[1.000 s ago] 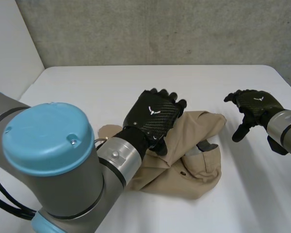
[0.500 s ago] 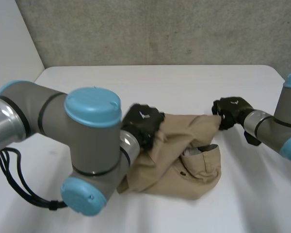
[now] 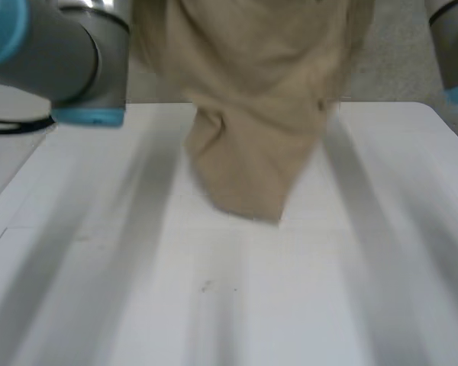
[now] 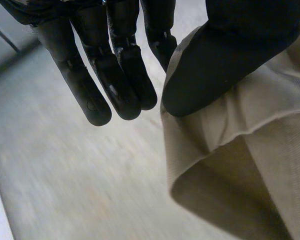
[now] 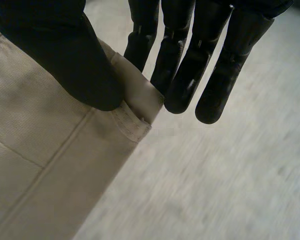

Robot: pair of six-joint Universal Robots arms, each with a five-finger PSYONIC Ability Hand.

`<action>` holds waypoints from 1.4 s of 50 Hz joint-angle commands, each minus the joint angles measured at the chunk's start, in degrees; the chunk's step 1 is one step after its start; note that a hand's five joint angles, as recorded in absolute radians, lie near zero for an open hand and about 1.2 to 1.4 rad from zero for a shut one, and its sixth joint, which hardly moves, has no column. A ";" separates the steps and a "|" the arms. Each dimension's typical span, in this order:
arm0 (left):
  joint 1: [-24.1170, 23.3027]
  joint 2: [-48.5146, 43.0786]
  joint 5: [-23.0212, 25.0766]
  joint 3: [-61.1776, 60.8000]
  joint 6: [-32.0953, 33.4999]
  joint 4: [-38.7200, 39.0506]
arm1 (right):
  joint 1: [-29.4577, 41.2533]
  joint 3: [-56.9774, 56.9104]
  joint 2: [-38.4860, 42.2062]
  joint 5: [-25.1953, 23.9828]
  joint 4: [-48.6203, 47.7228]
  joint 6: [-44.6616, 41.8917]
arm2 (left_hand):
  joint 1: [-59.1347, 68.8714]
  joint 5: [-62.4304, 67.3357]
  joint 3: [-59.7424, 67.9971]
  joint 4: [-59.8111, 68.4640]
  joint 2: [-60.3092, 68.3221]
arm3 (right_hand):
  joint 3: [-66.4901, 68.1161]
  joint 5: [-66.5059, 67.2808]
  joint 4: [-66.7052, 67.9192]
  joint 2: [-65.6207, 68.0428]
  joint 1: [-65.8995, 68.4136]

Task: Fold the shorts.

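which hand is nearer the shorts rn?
Tie. Left hand pinches a folded edge of the shorts under its thumb; right hand pinches a stitched corner the same way.

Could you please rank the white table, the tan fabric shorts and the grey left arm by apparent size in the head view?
1. white table
2. tan fabric shorts
3. grey left arm, cut off at the edge

the head camera looks down from behind and between the arms onto the desk (image 3: 229,305), with the shorts (image 3: 259,114) hanging close at 12 o'clock. each wrist camera faces along its own palm, very near the left hand (image 4: 122,65) or right hand (image 5: 225,75). all three views share the shorts.
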 commanded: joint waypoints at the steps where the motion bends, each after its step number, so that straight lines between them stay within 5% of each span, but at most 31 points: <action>1: 0.08 6.11 3.45 -8.17 -3.76 3.49 | 2.36 12.62 -8.88 -2.39 -2.90 -0.56 | 15.00 12.44 11.84 11.29 11.60 | 12.58 14.46 11.95 13.01 25.50; 11: 3.59 15.60 6.08 -31.99 -7.55 1.91 | 1.66 36.33 -19.78 -3.27 4.63 -4.15 | 15.00 12.44 11.84 11.29 11.60 | 12.58 14.46 11.95 13.01 25.50; 20: 3.60 21.23 13.37 -61.15 -7.81 -2.31 | 1.49 58.67 -20.23 -5.38 16.43 -22.34 | 15.00 12.44 11.84 11.29 11.60 | 12.58 14.46 11.95 13.01 25.50; 27: 2.54 22.64 13.91 -71.81 -7.29 -4.59 | 1.93 68.87 -19.09 -5.90 16.26 -25.96 | 7.99 5.43 4.83 4.28 4.59 | 12.58 14.46 11.95 13.01 25.50; 34: 3.24 24.92 12.24 -73.93 -7.20 -8.28 | 1.58 72.31 -19.35 -6.17 16.17 -25.61 | -16.23 -18.79 -19.40 -19.94 -19.63 | 12.58 14.46 11.95 13.01 25.50; 38: 3.42 28.17 8.11 -74.02 -7.20 -12.24 | 0.70 72.58 -21.45 -5.99 16.25 -23.68 | -33.39 -35.95 -36.55 -37.10 -36.79 | -41.51 -39.62 -42.14 -41.07 -28.58; 43: 2.89 33.62 2.75 -74.46 -8.17 -17.42 | -1.68 73.89 -26.29 -6.34 15.90 -20.95 | -49.22 -51.78 -52.39 -52.93 -52.62 | -47.40 -45.52 -48.03 -46.96 -34.48; 49: 2.54 36.79 -0.33 -75.78 -10.18 -21.38 | -2.12 76.17 -29.37 -9.15 15.55 -21.56 | -50.41 -52.97 -53.58 -54.12 -53.81 | -46.41 -44.53 -47.04 -45.97 -33.49; 58: 2.28 35.39 -2.36 -75.17 -29.24 -26.91 | -1.59 81.10 -30.51 -11.80 12.57 -26.13 | -41.19 -43.74 -44.35 -44.90 -44.59 | -39.35 -37.46 -39.98 -38.91 -26.42; 70: 1.22 24.41 -2.00 -72.18 -31.37 -29.30 | -1.50 82.16 -24.89 -11.71 7.38 -27.28 | -40.66 -43.21 -43.82 -44.36 -44.06 | -33.45 -31.57 -34.08 -33.02 -20.53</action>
